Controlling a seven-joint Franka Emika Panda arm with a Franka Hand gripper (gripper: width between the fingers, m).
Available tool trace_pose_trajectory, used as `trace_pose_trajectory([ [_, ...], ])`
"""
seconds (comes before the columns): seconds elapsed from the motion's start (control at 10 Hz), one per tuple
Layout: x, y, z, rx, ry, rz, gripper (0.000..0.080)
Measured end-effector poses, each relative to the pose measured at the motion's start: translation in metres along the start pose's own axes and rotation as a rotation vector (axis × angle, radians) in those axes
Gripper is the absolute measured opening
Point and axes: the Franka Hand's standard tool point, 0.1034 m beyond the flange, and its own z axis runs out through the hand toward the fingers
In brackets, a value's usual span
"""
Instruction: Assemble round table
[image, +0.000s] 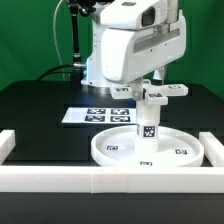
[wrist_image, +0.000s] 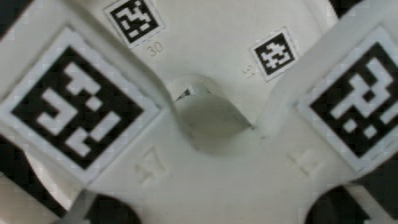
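The large round rimmed disc lies flat at the front of the table. The short cylindrical post stands upright at its centre. The flat cross-shaped base piece lies level across the top of the post. My gripper comes straight down on the middle of the base piece and looks shut on it. In the wrist view the base piece fills the near part of the frame, with several black-and-white tags on it and the post below showing between its arms. The gripper straddles its middle. The fingertips are mostly hidden.
The marker board lies flat behind the disc toward the exterior view's left. The long white border rail runs along the front edge, with raised ends at both sides. A black pole stands at the back left.
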Motion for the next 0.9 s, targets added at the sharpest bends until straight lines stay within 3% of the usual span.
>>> trace_pose_trajectory([
  [0.9, 0.0001, 0.0005, -0.0004, -0.002, 0.002, 0.008, 0.0443],
])
